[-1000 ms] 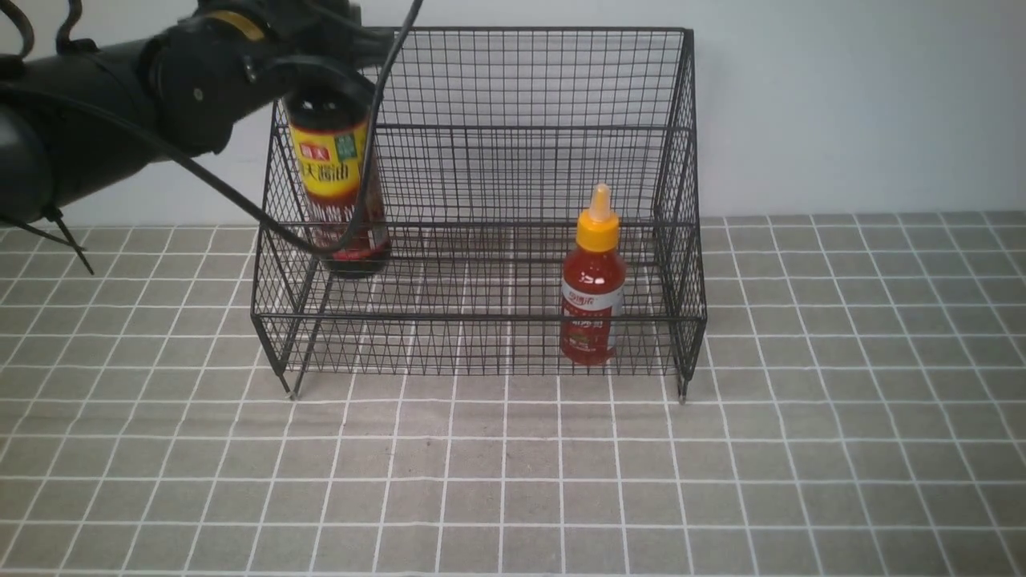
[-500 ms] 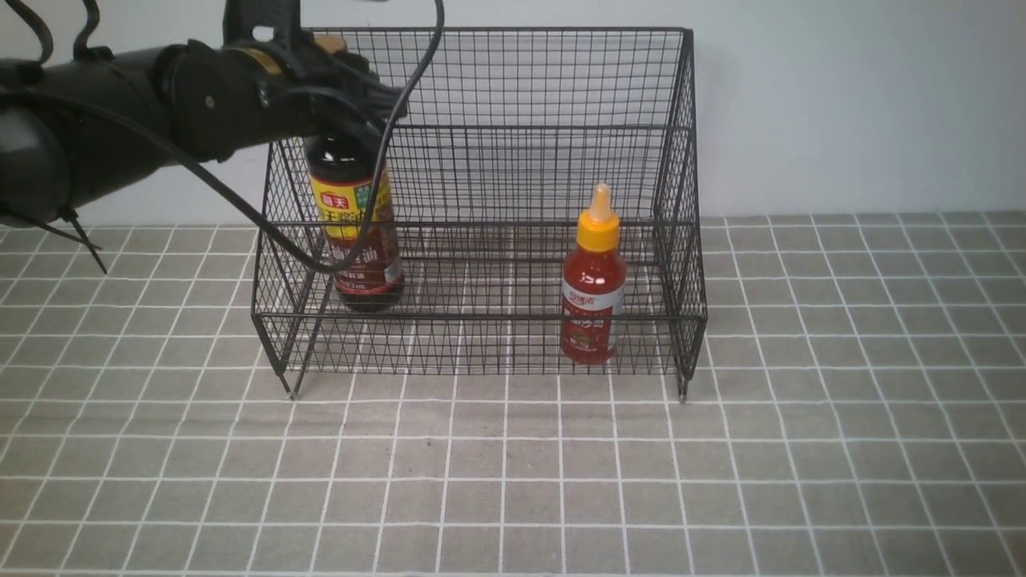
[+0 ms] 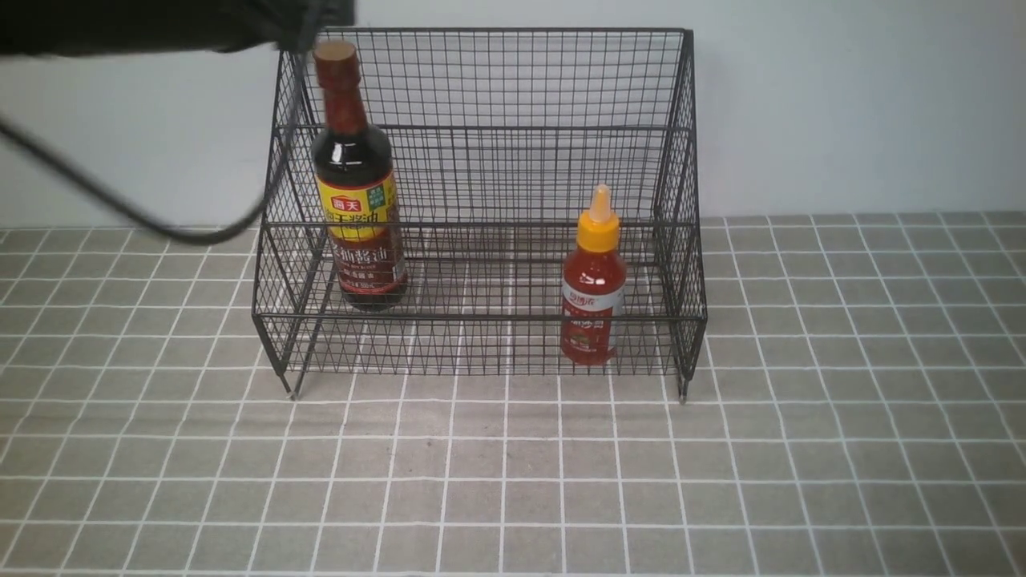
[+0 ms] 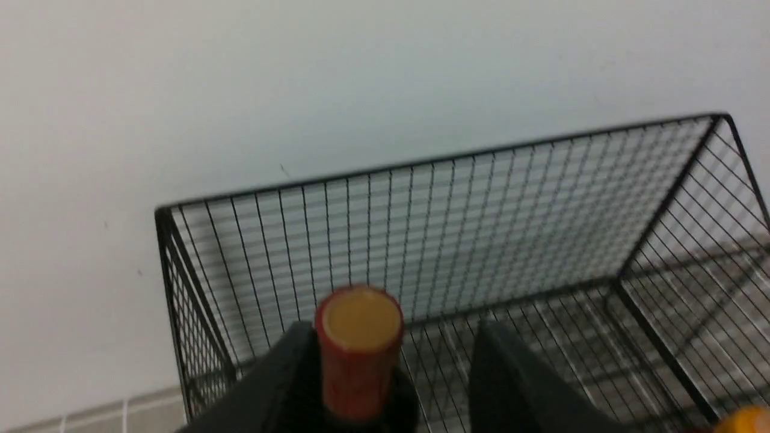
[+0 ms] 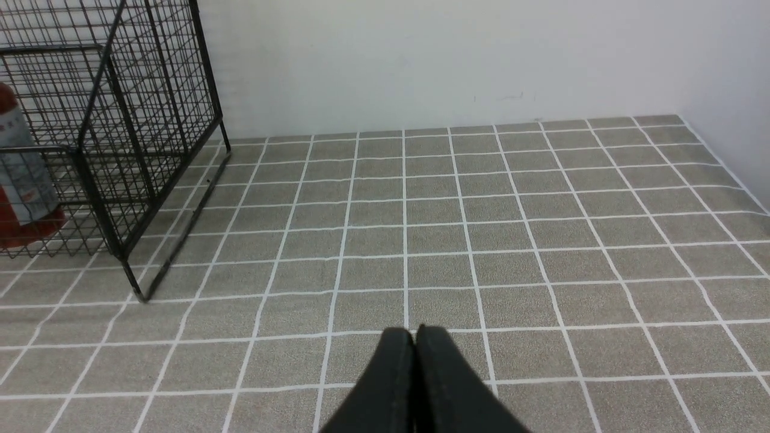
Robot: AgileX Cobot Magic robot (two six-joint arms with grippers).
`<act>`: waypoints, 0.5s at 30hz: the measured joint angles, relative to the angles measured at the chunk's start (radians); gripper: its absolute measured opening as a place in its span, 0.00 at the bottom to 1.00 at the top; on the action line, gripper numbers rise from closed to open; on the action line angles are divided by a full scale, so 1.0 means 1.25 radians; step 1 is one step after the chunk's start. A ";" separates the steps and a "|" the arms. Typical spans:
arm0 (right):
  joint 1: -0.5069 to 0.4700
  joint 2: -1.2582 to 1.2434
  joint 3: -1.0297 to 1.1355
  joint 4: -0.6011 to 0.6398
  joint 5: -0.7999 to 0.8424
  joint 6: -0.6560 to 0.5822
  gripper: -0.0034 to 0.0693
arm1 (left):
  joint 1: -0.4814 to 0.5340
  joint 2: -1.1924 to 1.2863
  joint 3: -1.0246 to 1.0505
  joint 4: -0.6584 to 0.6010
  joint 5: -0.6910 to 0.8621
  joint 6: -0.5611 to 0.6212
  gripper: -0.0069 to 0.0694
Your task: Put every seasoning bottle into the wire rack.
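The tall dark soy-sauce bottle (image 3: 361,208) stands upright in the left part of the black wire rack (image 3: 521,80). The small red sauce bottle (image 3: 593,288) with its yellow nozzle stands in the rack's front right. My left arm (image 3: 160,24) is at the top edge, just above the soy bottle's cap. In the left wrist view my left gripper (image 4: 394,329) is open, with the brown cap (image 4: 360,337) close to one finger and a wide gap to the other. My right gripper (image 5: 415,332) is shut over bare tiles, off to the right of the rack (image 5: 150,90).
A grey tiled tabletop (image 3: 513,481) spreads in front of and to the right of the rack. A pale wall (image 3: 842,104) stands right behind the rack. A black cable (image 3: 184,234) hangs from my left arm beside the rack's left side.
The soy-sauce bottle came down into the rack and now stands on its own. My left gripper has let go of it and risen above its cap.
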 joint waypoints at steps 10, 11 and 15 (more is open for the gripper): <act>0.000 0.000 0.000 0.000 0.000 0.000 0.03 | 0.001 -0.224 0.116 -0.005 0.280 -0.013 0.09; 0.000 0.000 0.000 0.000 0.000 0.000 0.03 | 0.001 -0.263 0.150 -0.009 0.286 -0.015 0.08; 0.000 0.000 0.000 0.000 0.000 0.000 0.03 | 0.001 -0.389 0.248 -0.023 0.294 -0.028 0.08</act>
